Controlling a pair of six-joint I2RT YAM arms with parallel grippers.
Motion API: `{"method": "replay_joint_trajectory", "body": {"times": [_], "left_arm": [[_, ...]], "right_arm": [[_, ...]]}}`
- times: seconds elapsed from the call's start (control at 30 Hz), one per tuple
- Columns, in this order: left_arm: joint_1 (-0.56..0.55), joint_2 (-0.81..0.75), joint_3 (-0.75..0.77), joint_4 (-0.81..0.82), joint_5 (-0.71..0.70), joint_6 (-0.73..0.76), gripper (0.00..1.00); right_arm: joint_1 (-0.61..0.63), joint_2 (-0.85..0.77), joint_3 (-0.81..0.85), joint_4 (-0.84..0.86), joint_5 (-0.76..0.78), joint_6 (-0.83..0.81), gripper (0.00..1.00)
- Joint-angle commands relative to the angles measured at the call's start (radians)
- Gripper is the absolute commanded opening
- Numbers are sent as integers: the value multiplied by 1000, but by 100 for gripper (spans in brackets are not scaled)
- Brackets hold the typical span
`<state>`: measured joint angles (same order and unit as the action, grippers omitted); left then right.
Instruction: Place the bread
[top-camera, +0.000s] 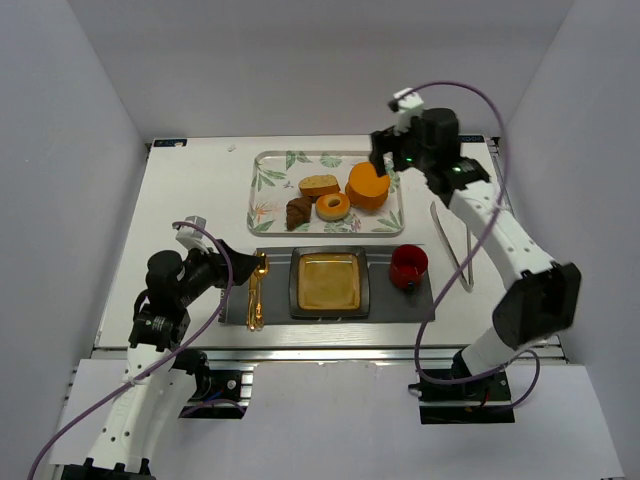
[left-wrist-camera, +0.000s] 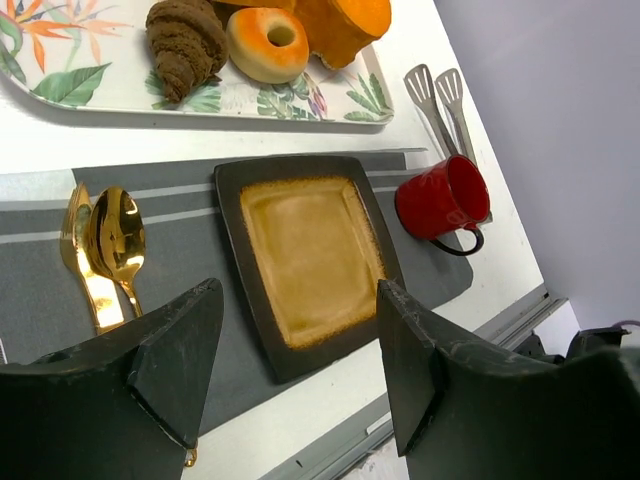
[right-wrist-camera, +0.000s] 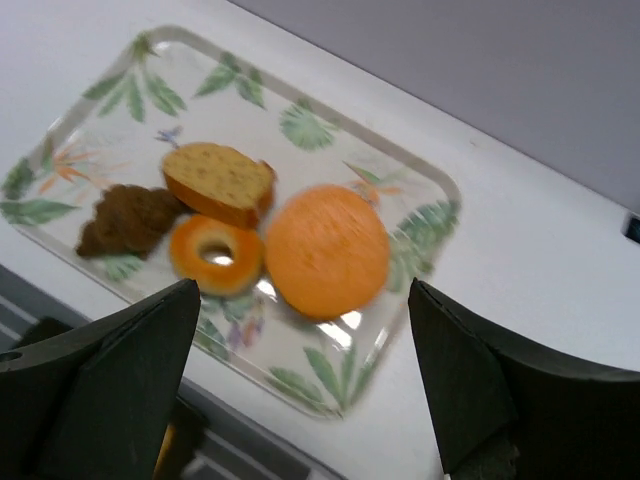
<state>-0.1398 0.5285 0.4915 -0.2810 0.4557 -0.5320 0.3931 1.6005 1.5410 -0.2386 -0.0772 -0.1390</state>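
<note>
On the leaf-printed tray (top-camera: 268, 200), near its middle, lies the bread slice (right-wrist-camera: 218, 182), which I take to be the task's thing. It is a tan wedge with a speckled cut face. Its long axis runs roughly along the tray's long side, tilted a little in the right wrist view. Touching or just beside it are a ring donut (right-wrist-camera: 215, 253) and a dark croissant (right-wrist-camera: 130, 220) toward the tray's near edge. A round orange bun (right-wrist-camera: 327, 250) sits toward the tray's right end.

The right gripper (top-camera: 385, 160) hangs above that right end, spread wide and holding nothing. From its own camera the gap sits over the bun rather than the slice. The slice therefore lies off toward the tray's centre from the fingers, which looks like the offset to close before any descent. The bun and donut crowd the slice on two sides, so I judge finger clearance will be tight.

Beyond the tray's near edge, a square plate (top-camera: 326, 283) sits bare on the surface, the likely target. The left gripper (left-wrist-camera: 300, 290), also spread and empty, hovers off the tray's near-left corner, well apart from the slice. The right arm is the nearer one.
</note>
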Motion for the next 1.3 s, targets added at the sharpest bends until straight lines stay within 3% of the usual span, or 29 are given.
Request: {"method": "replay_joint_trajectory", "body": {"times": [0.0, 0.03, 0.07, 0.1, 0.13, 0.2, 0.27, 0.33, 0.37, 0.4, 0.43, 0.5, 0.77, 1.1, 1.27], "left_arm": [[-4, 1, 19, 31, 15, 3, 72], [-4, 2, 16, 35, 18, 1, 72], [-3, 2, 13, 46, 21, 0, 72], [-4, 4, 7, 52, 23, -3, 72], [-4, 5, 4, 58, 31, -5, 72], [-4, 14, 2, 74, 34, -8, 72], [-3, 21, 2, 81, 40, -3, 72], [-4, 27, 7, 86, 41, -2, 72], [-4, 27, 7, 92, 40, 0, 72], [-3, 28, 5, 97, 41, -2, 72], [-4, 28, 4, 101, 43, -3, 72], [-3, 27, -14, 121, 49, -13, 72], [-4, 45, -37, 143, 60, -14, 72], [-3, 53, -47, 144, 58, -16, 72], [-4, 62, -45, 149, 61, -14, 72]], "right_arm": [[-156, -98, -116, -28, -70, -11, 89], [-253, -141, -133, -45, -120, -37, 89], [-311, -163, -154, -73, -306, -81, 89], [-371, -184, -213, -85, -393, -162, 86], [-460, -218, -249, -76, -424, -169, 76], [-554, -234, -332, -96, -426, -209, 62], [-618, -240, -392, -100, -426, -260, 40], [-686, -229, -471, -103, -374, -325, 35], [-701, -223, -495, -102, -351, -338, 36], [-727, -215, -513, -113, -334, -352, 45], [-737, -193, -536, -125, -291, -370, 70], [-744, -177, -561, -130, -253, -398, 89], [-751, -88, -596, -123, -262, -412, 89], [-663, -42, -648, -90, -286, -396, 89], [-599, -11, -685, -13, -176, -320, 89]]}}
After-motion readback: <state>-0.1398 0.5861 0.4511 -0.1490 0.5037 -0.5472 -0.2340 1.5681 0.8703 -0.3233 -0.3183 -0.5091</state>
